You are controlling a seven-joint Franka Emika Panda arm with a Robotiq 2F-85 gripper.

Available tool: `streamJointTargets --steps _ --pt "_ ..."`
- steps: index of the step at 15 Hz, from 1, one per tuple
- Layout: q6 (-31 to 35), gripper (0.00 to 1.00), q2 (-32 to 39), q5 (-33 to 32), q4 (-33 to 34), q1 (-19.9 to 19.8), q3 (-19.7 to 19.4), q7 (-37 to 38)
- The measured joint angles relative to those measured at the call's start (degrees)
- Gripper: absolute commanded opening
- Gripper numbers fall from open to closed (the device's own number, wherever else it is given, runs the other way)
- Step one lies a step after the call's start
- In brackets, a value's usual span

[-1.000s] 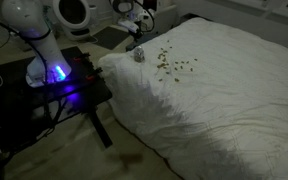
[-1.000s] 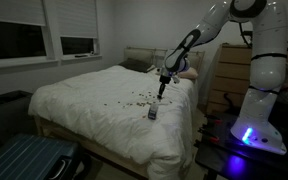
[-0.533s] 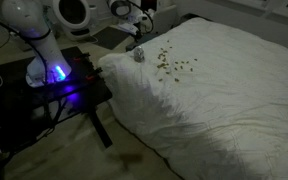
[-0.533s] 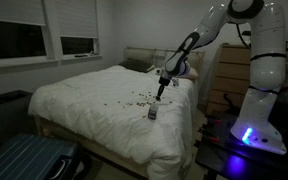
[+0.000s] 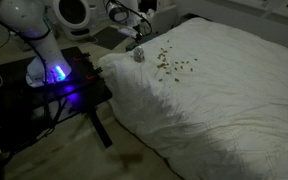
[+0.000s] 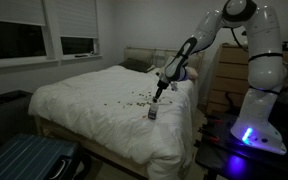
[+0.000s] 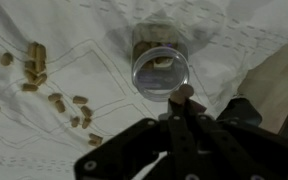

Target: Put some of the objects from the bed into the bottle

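Lowering hand above bottle

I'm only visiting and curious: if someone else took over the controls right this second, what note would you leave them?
The gripper: fingers shut, tip hovering by the near rim of the bottle. A bit is pinched between them.
The bottle stands upright and open on the bed, near its edge. The objects lie scattered beside it.
Done: a few bits seem to lie inside the bottle.
Left: probably release over the mouth, then fetch more.
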Motion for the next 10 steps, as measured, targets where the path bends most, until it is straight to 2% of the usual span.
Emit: streamJointTargets --steps 8,10 --pt "5.81 0.02 4.36 -1.42 -0.18 -1.35 -0.52 -0.08" --pt "7.43 0.02 5.53 -7.96 -0.18 -1.26 -1.82 2.94"
